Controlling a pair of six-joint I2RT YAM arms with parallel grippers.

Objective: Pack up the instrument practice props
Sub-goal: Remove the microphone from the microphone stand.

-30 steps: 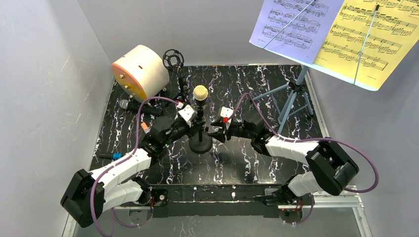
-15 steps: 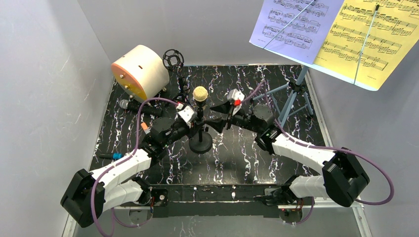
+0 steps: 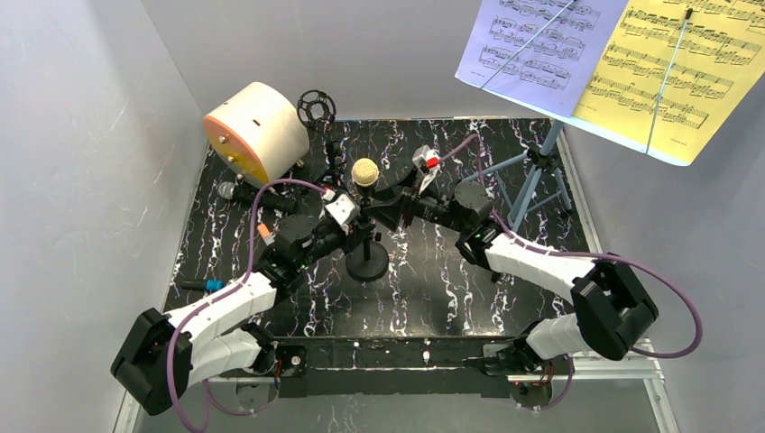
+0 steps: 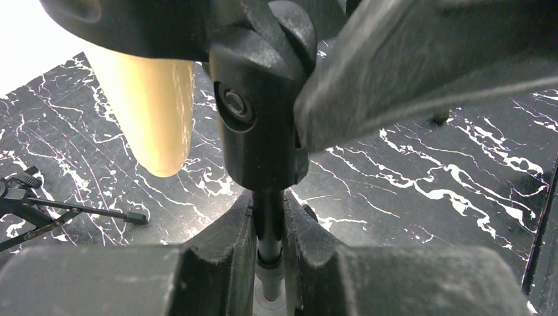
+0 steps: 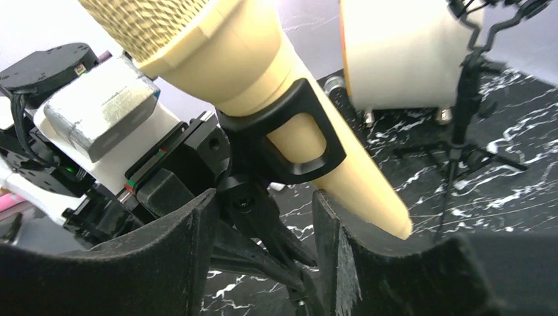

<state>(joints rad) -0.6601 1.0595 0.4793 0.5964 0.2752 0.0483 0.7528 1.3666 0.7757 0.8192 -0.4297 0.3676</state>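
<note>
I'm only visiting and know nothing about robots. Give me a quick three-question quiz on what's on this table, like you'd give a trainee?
1. True or false: the cream microphone sits in a clip on top of the round-base pole.
2. What are the left jaws clamped on? A) the round-base pole B) the silver-headed microphone C) a leg of the blue music rack
3. Short answer: what colour is the flat face of the big cylinder at the back left?

Key: 1 true; 2 A; 3 orange.
</note>
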